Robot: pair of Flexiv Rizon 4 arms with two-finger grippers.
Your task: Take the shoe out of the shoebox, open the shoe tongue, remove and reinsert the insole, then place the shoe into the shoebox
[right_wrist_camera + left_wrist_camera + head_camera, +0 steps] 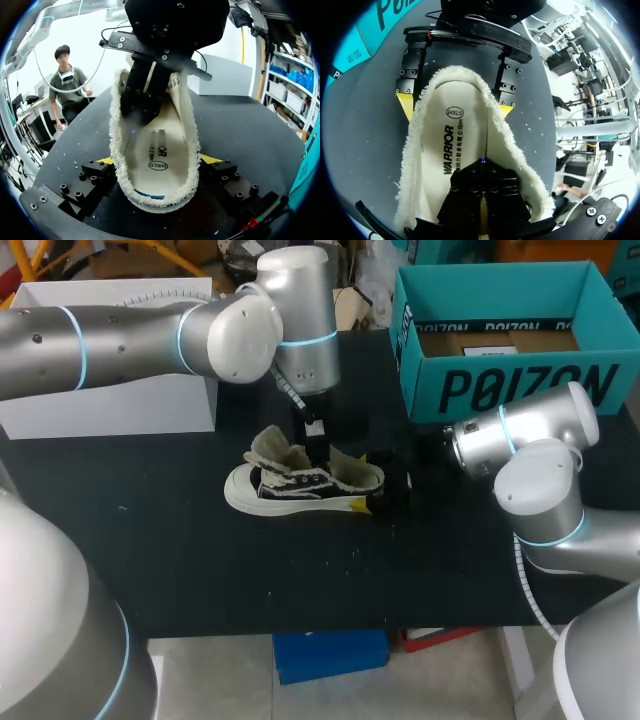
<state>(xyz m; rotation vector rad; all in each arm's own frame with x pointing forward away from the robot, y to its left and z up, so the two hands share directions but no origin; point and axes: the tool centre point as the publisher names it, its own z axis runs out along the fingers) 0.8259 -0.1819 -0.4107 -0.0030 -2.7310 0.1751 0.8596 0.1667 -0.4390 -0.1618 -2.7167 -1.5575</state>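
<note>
Shoe out of the box: heel held, left fingers inside.

Head view: we find the shoe (305,485) on its sole on the tabletop (200,560), long axis crosswise, toe to our left, apart from the shoebox (500,390). The left gripper (316,440) drops into its mouth; the right gripper (385,495) is at the heel.
Left wrist view: left fingers closed together, resting on the insole (465,145).
Right wrist view: right fingers wide, clamping the heel on both sides.

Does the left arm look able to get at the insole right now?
Likely yes: the right claw clamps the shoe from both sides, and the left claw hangs inside its open collar just above the bare insole.
</note>
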